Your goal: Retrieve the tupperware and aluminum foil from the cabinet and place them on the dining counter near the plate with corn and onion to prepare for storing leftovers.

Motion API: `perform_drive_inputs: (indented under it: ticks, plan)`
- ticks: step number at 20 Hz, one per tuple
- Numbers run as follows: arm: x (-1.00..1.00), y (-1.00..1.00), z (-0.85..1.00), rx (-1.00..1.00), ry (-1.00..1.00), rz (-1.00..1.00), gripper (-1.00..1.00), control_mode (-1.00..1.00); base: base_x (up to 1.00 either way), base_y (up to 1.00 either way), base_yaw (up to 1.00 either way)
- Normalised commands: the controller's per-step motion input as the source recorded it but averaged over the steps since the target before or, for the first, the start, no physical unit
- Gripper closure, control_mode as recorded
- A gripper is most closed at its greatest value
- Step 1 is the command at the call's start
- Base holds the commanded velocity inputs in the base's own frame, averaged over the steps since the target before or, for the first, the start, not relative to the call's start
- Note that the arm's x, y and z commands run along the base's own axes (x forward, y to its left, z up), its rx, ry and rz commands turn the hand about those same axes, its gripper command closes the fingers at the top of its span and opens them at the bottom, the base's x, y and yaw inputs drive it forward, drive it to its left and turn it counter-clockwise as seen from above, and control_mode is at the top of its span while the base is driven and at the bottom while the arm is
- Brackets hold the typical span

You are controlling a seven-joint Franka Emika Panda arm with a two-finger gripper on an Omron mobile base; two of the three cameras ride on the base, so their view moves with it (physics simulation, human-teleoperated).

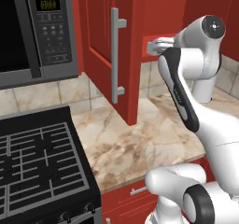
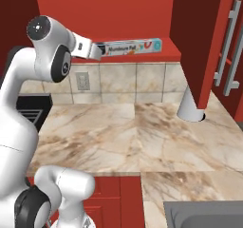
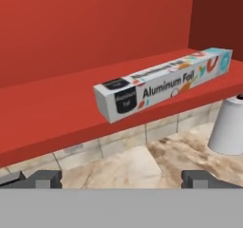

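Aluminum foil (image 3: 163, 83) on cabinet shelf (image 3: 57, 110)

The long side of the aluminum foil (image 3: 163, 83) box bore the printed words "Aluminum Foil". Its dark label carried small white lettering that read "Aluminum Foil". The microwave (image 1: 39, 31) display showed yellow digits that were not legible.

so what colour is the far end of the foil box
Teal, on the aluminum foil box; clearest in the hand view.
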Motion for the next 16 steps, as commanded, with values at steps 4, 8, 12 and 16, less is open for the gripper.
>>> perform_drive_inputs:
  ticks: [4,8,12,16]
  plan:
    - [0.40,0.01,-0.14,0.00,0.00,0.00,-1.00,-1.00,0.00,0.00,0.00]
    - [0.47,0.08,-0.12,0.00,0.00,0.00,-1.00,-1.00,0.00,0.00,0.00]
    - [0.53,0.17,-0.09,0.00,0.00,0.00,-1.00,-1.00,0.00,0.00,0.00]
    - [0.47,0.16,-0.02,0.00,0.00,-0.04,-1.00,-1.00,0.00,0.00,0.00]
